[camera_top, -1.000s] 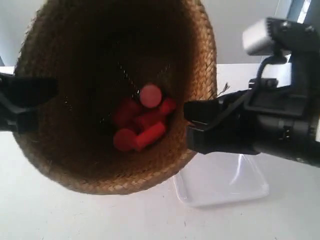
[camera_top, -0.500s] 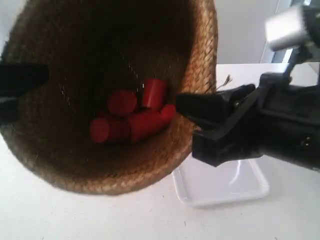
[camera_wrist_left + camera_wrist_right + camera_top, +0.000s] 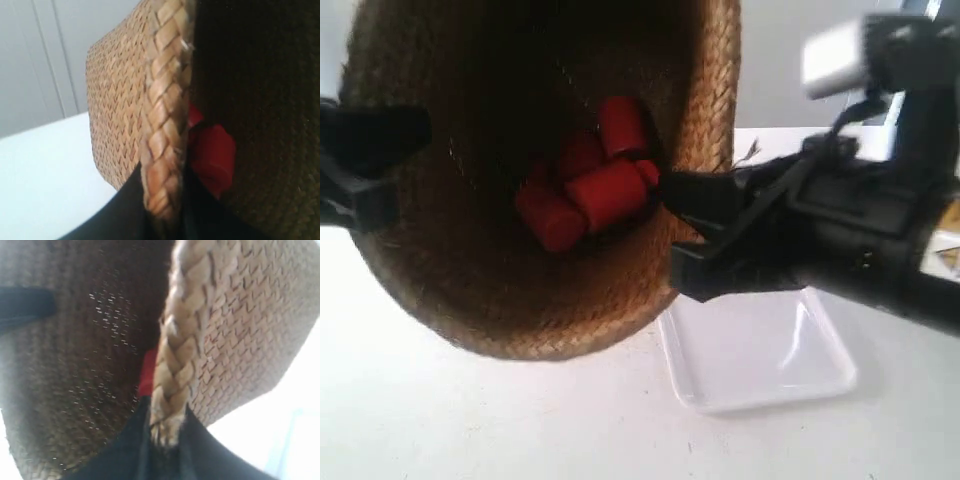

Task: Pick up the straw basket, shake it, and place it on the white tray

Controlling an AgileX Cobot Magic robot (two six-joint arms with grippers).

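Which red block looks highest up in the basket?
The red block topmost in the exterior view, poking up above the other red ones inside the straw basket.

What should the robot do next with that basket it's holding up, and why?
Probably swing the straw basket sideways over the white tray and begin lowering. The left gripper and right gripper each pinch its braided rim, it is held up tilted, and the tray's visible part lies bare beside it.
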